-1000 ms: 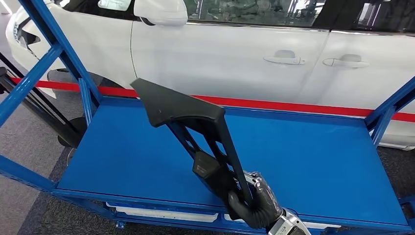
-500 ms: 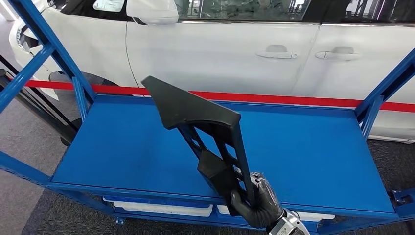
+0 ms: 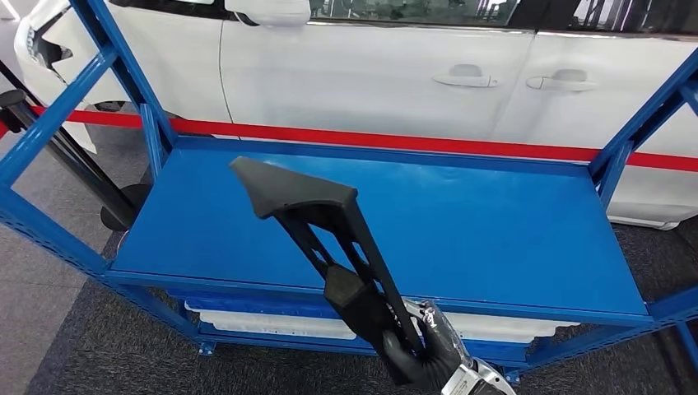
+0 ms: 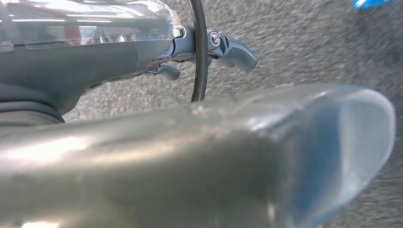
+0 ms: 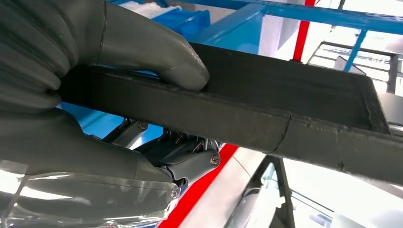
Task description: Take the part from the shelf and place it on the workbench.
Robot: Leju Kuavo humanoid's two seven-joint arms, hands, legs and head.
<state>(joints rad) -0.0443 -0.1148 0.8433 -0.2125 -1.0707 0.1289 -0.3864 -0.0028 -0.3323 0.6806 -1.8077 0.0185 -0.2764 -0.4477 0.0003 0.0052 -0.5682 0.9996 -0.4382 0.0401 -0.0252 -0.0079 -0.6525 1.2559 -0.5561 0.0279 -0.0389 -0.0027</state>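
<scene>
Begin at the left of the head view. The blue shelf (image 3: pixel 510 230) shows more of its left upright and front rail than it did half a second ago, and its whole frame has shifted in the picture. Treat this as camera motion: you are most likely seeing the robot step back or tilt, not the shelf moving. The white car (image 3: pixel 370 74) and the red tape line (image 3: pixel 395 141) behind the shelf have shifted with it.

Move to the centre. The black part (image 3: pixel 329 226) is off the shelf deck. It stands tilted, broad end up and to the left, narrow end down in the right hand (image 3: pixel 424 354). Relative to the shelf, the part now sits nearer the front rail and lower than one second ago. Judge the lift-out as complete and the carry as under way.

At the lower right, the right hand grips the narrow end of the part. In the right wrist view the thumb (image 5: pixel 157 52) lies pressed over the top edge of the part (image 5: pixel 266 109), with the other fingers wrapped beneath it.

The left hand (image 4: pixel 209 47) hangs over grey floor. You cannot tell from the left wrist view whether its fingers are spread or curled.

No workbench is visible. Expect a turn before placement.
</scene>
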